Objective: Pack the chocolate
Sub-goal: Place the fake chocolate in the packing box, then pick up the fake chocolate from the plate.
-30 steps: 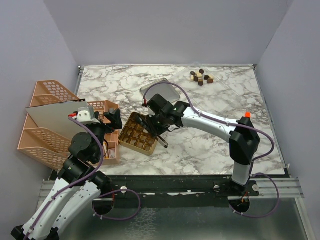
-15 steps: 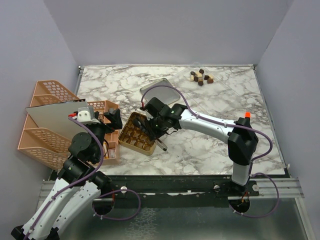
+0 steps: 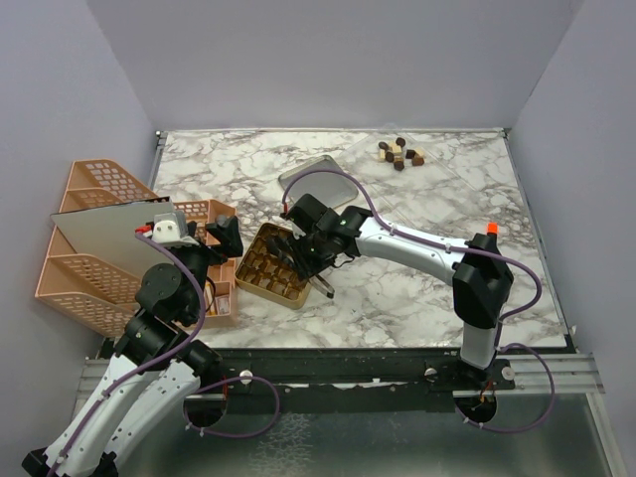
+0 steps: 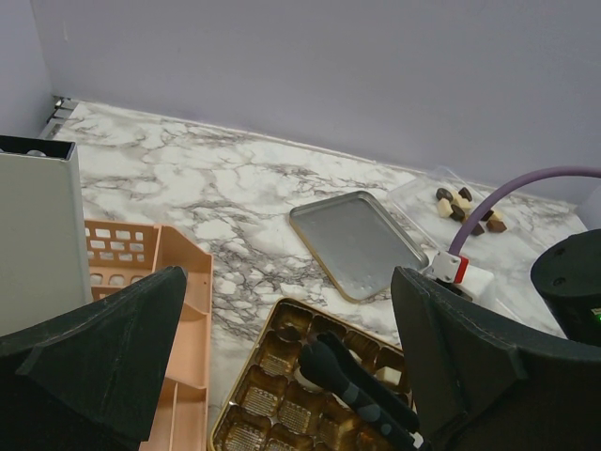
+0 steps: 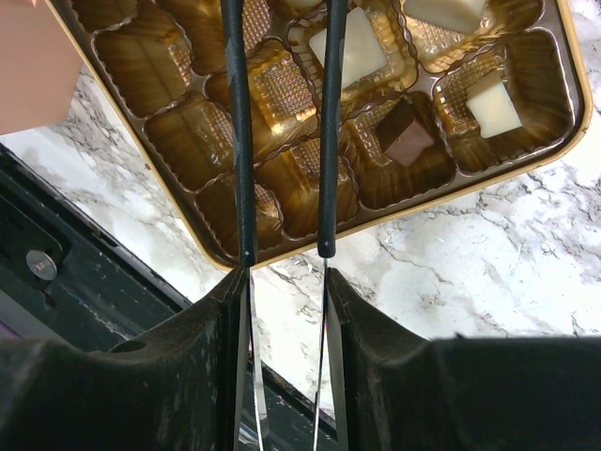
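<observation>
Table [image 3: 417,288] shows a smooth marble pattern, grey veins on white, with a soft sheen. The tray [image 5: 150,61] gleams: thin glossy gold plastic with cross-hatched cup floors. Chocolate [image 5: 349,49] sits smooth and satiny. The right gripper [image 3: 305,274] has fingers [image 5: 240,141] faced in matt black strips. Toward the far edge, the lid [image 4: 357,240] is dull grey, probably metal. Peach organiser [image 3: 89,268] at the left edge: matt perforated plastic.

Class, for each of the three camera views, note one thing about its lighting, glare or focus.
Top external: even, soft light, with only faint shadows on the marble table. Left wrist: the left hand's fingers are dark, nearly featureless shapes against a bright scene. Right wrist: the golden tray throws bright glints, and the right hand's fingers cross it as sharp black bars.
</observation>
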`<state>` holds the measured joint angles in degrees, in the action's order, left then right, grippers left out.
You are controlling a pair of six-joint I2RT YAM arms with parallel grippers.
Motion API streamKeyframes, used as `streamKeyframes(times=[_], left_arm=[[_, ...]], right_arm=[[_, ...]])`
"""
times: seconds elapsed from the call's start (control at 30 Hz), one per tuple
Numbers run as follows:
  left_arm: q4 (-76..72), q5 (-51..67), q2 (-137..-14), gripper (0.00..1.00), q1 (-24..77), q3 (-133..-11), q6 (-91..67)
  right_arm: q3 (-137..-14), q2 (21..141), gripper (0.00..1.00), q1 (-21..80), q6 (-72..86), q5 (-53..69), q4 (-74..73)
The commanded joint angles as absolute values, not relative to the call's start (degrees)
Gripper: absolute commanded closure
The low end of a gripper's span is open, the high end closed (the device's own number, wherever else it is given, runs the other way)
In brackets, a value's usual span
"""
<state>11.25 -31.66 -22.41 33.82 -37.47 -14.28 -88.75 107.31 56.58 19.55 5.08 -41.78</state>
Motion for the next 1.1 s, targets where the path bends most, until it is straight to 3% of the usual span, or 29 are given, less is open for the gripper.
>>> streamKeyframes(times=[0.0, 0.63, 1.07], left_arm=[[10.63, -33.00, -21.80, 0.01, 33.66, -36.96, -14.00], [10.63, -32.85, -21.71, 0.01, 33.65, -37.01, -14.05], [10.63, -32.13, -21.53, 0.01, 33.66, -36.93, -14.15]], right_arm=[[-89.63, 107.67, 0.61, 56.95, 20.06, 4.44, -42.19], [-96.37, 104.24, 0.64, 55.46, 16.98, -8.45, -47.49], [-95.69, 103.57, 0.65, 37.54, 11.38, -12.77, -47.04]])
